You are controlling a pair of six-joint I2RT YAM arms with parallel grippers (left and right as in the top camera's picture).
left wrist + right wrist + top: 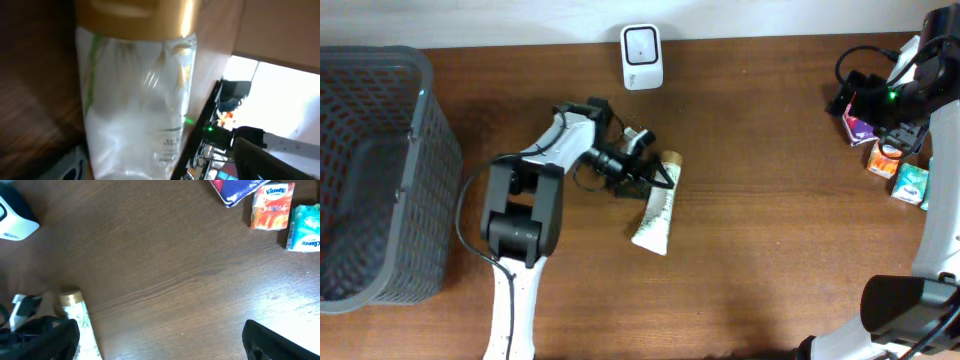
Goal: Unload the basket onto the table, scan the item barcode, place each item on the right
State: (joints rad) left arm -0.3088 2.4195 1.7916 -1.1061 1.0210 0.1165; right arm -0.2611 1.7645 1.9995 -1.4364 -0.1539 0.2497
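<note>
Overhead looks straight down on the whole table (770, 250), the left wrist camera sits very close to the tube (135, 100), and the right wrist camera looks down from higher, sharing tube, scanner (12, 222) and packs (272, 207) with overhead.

**Arm and gripper pose, both sides**

The left arm (525, 215) reaches forward with its wrist turned rightward; the left gripper (642, 172) sits low, its jaw spacing unclear. The right arm (940, 230) extends forward; the right gripper (160, 330) faces downward, fingers (45, 340) spread wide and empty.
</note>
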